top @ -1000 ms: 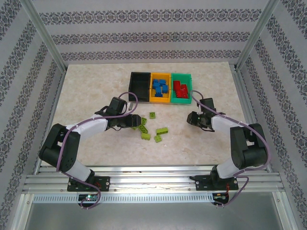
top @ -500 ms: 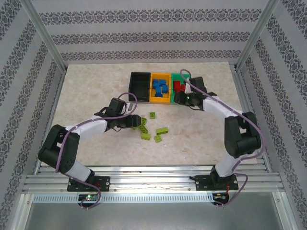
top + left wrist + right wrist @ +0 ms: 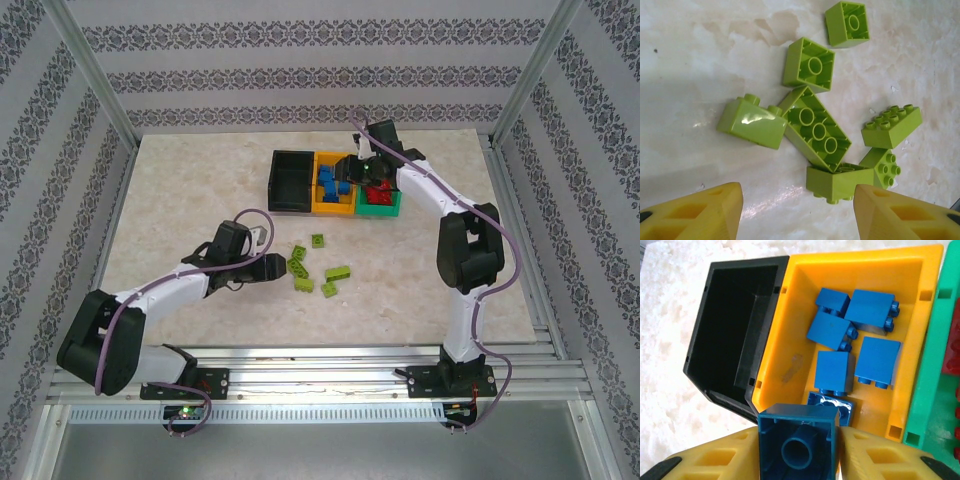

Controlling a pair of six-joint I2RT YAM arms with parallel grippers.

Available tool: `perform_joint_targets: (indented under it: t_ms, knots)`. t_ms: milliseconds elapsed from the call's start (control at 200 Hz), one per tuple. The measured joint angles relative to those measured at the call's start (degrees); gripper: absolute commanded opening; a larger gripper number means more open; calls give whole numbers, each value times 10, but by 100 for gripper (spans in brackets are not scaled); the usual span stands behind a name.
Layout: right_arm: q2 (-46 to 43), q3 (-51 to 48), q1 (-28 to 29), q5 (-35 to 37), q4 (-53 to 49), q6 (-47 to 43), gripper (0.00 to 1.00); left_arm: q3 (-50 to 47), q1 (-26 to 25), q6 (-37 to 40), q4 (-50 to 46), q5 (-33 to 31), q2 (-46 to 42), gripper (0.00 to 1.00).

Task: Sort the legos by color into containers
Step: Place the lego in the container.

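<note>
Right gripper (image 3: pixel 799 450) is clamped on one blue brick (image 3: pixel 795 420), hollow side facing the wrist cam, right over the orange-yellow bin (image 3: pixel 790 315), which has six blues inside. Left gripper (image 3: pixel 797 210) hangs open, holding nothing, above seven lime bricks (image 3: pixel 751 121) on the table (image 3: pixel 690 50). The long one (image 3: pixel 815 131) lies upside down, diagonal.

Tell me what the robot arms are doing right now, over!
Right gripper shut on blue brick, over orange-yellow bin. Left gripper open, above lime bricks on table. Nothing in the way.
</note>
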Motion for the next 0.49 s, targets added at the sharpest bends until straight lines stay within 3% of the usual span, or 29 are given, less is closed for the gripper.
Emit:
perform_joint_targets:
  t_ms: [495]
  knots:
    - [-42, -101, 0, 2, -1, -19, 45, 14, 2, -4, 10, 14, 31, 66]
